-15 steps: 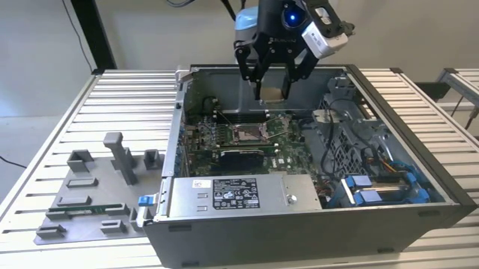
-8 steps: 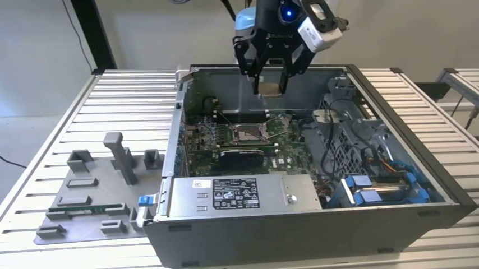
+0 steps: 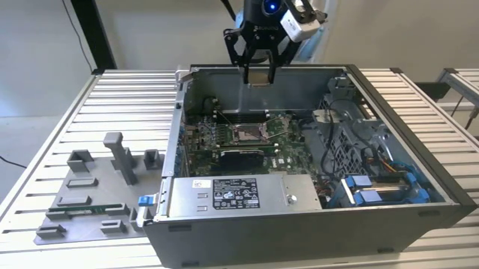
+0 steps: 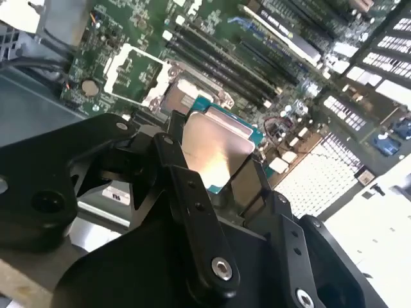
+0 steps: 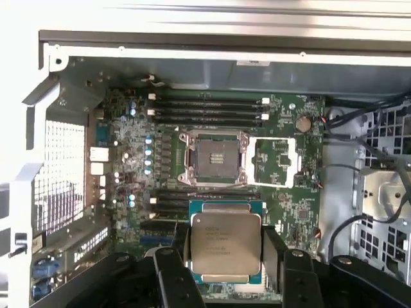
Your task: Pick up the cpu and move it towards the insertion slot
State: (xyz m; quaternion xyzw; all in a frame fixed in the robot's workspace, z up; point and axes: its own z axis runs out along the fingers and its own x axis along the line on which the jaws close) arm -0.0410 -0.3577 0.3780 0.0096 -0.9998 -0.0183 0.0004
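So the gripper [image 3: 259,72] is up above the open computer case [image 3: 419,168] near its back wall, with the fingers [image 5: 273,247] clamped on two opposite edges of the cpu [image 3: 259,75]. In the exterior view you mostly get the big picture: the case sitting on the slatted bench [image 3: 127,106], a grey fixture plate [image 3: 90,202] off to the exterior view's left, and the chip hanging well above the motherboard [image 3: 288,159], apart from the insertion slot [image 3: 247,132]. What that view doesn't give you is the chip's face. The first wrist view does: the cpu [image 5: 225,242] sits flat-side toward the camera, silvery lid up, teal edge showing around it, its sides roughly squared up with the insertion slot [image 5: 215,158], which lies open with its frame flipped aside. It's basically square, so no real long axis to speak of. The second wrist view shows the cpu [image 4: 215,151] from behind the black linkage, lid catching a glare, with the insertion slot [image 4: 186,96] just past it.
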